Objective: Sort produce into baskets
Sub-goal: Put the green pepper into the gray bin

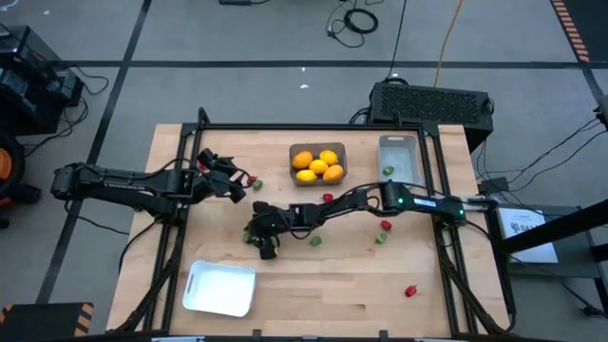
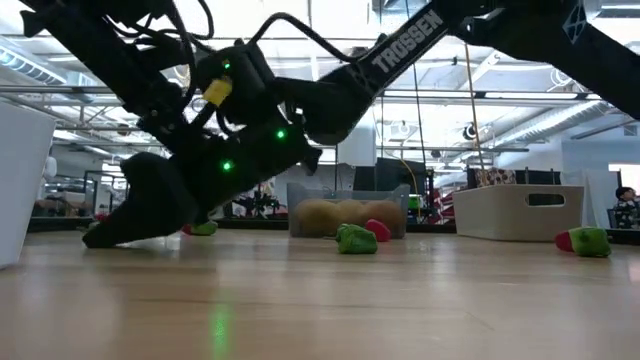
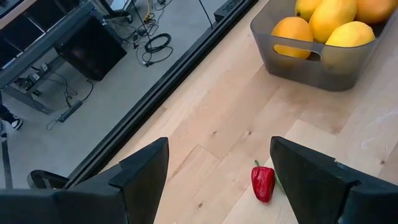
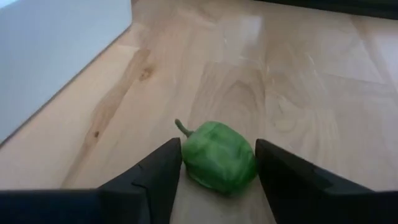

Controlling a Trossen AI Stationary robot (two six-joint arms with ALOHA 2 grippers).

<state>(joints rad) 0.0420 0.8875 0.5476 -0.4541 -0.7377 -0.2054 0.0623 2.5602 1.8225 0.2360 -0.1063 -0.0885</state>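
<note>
One gripper is down at the table. The right gripper point(image 4: 217, 163) sits low near the white tray point(image 1: 220, 288), jaws apart around a green pepper point(image 4: 219, 156) that lies on the wood between its fingers. The left gripper point(image 3: 217, 177) hovers — jaws apart — over a red pepper point(image 3: 262, 182) near the dark grey bin point(image 3: 311, 59) holding yellow and orange fruits point(image 3: 336, 18).

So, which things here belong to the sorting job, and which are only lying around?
Job:
- dark bin with yellow and orange fruits
- pale bin
- white tray
- green pepper between the open right gripper fingers
- red pepper ahead of the open left gripper
- loose red piece

Lying about:
- black box behind the table
- floor cables
</note>
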